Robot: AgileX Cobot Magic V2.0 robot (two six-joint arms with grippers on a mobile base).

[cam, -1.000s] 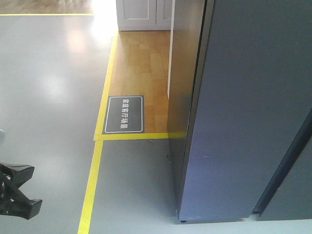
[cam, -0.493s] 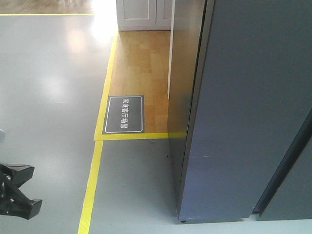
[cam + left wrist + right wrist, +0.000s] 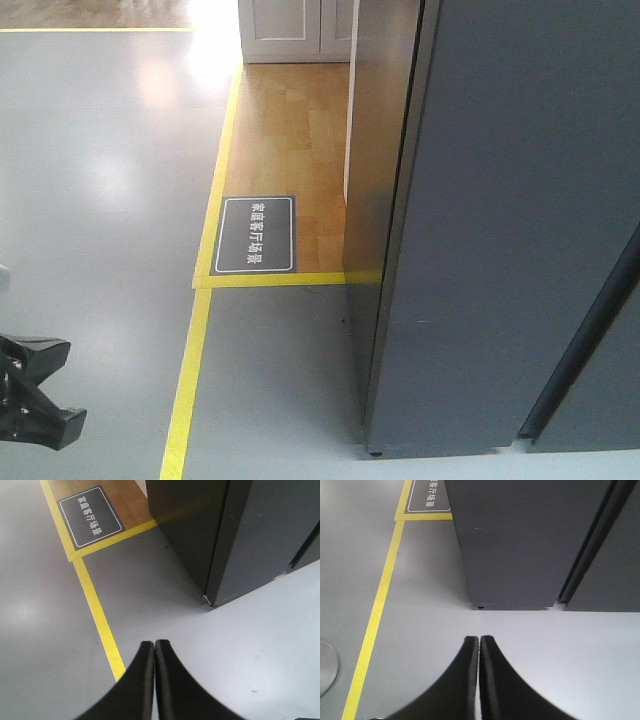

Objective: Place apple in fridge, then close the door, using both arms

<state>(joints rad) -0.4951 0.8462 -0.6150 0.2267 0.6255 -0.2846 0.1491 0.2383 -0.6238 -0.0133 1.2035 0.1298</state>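
Both my end effectors are empty. Left end effector (image 3: pixel 154 644): fingers pressed tip to tip, nothing between them. Right end effector (image 3: pixel 479 640): same, only a hairline seam showing, no grip on anything. Both hang over a pale grey floor (image 3: pixel 580 645), tips pointing fwd.

Ahead of the right one stands the fridge (image 3: pixel 520 540), dark grey flat face, base corner w/ a small foot on the floor. From the left one it sits fwd and to the right, well apart. A dark slanted gap runs fwd-right of the right end effector, w/ another grey panel beyond it; I take that for the door (image 3: pixel 615 565), but from this angle I can't tell if it's ajar or flush, and no white interior shows.

Apple: not visible in any view. Not in either end effector, not on the visible floor, so either it's already inside or out of frame. Can't say which.

Step, as I judge it: w/ both end effectors empty and only the fridge exterior in sight, this reads as either pre-start or the tail end near door closing. Next move calls for finding the apple or confirming it's stowed, then getting one end effector onto the door's outer face to push it home.

Fwd-right of the left end effector: yellow floor tape (image 3: pixel 97 615) and a dark floor sign (image 3: pixel 90 517), clear of my reach.
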